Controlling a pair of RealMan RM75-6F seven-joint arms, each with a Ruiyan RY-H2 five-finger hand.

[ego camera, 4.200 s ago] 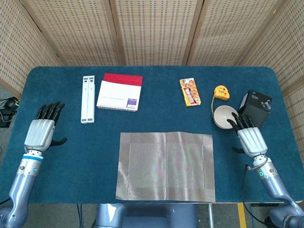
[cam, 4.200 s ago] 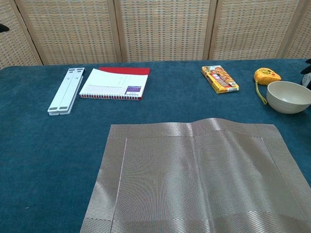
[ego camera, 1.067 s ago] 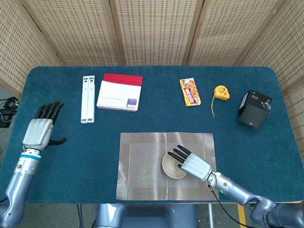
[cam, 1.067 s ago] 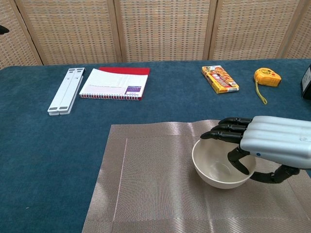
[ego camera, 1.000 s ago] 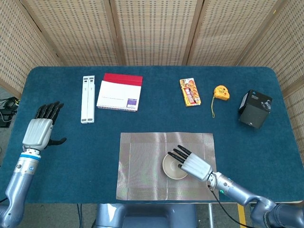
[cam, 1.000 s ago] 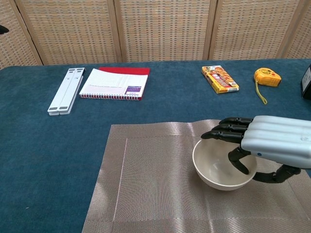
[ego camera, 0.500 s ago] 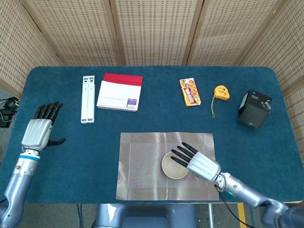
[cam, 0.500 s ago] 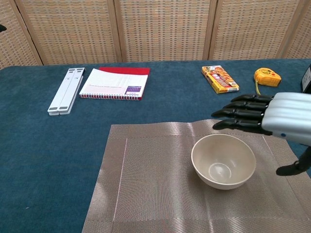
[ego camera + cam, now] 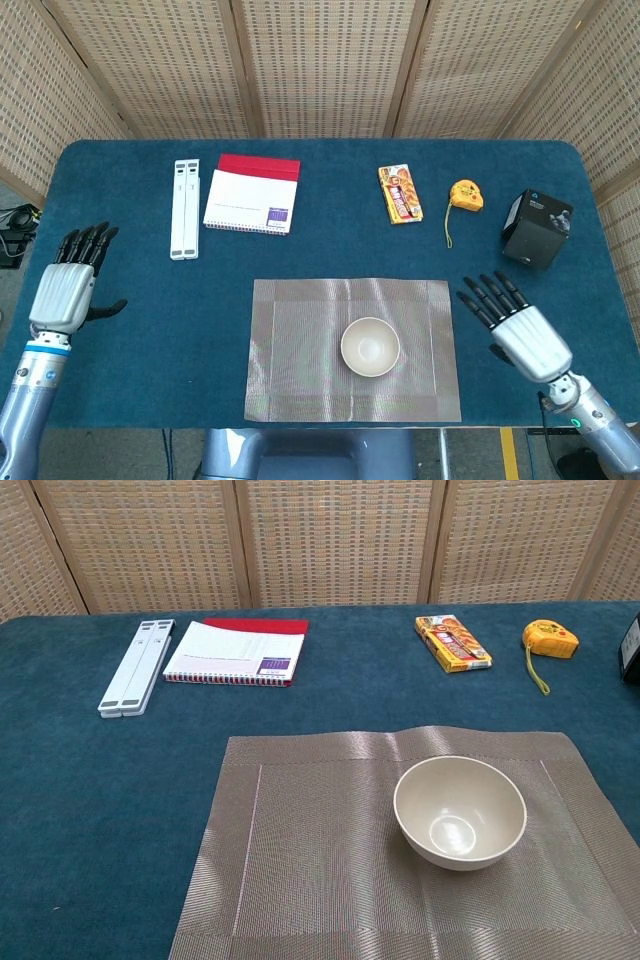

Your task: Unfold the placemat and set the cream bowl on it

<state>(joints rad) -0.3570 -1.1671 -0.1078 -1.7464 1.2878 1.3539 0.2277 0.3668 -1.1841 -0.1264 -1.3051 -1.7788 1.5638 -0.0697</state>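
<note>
While cream bowl [image 9: 370,346] sits mid-placemat [image 9: 300,350], left hand [image 9: 64,292], right hand [image 9: 525,335] splayed empty beside mat edges.

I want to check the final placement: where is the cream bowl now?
In the head view the cream bowl stands upright on the unfolded placemat, slightly right of its middle, with neither hand touching it.

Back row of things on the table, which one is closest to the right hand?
The black box, at the row's far right end, just beyond the right hand. The yellow tape measure lies further left.
</note>
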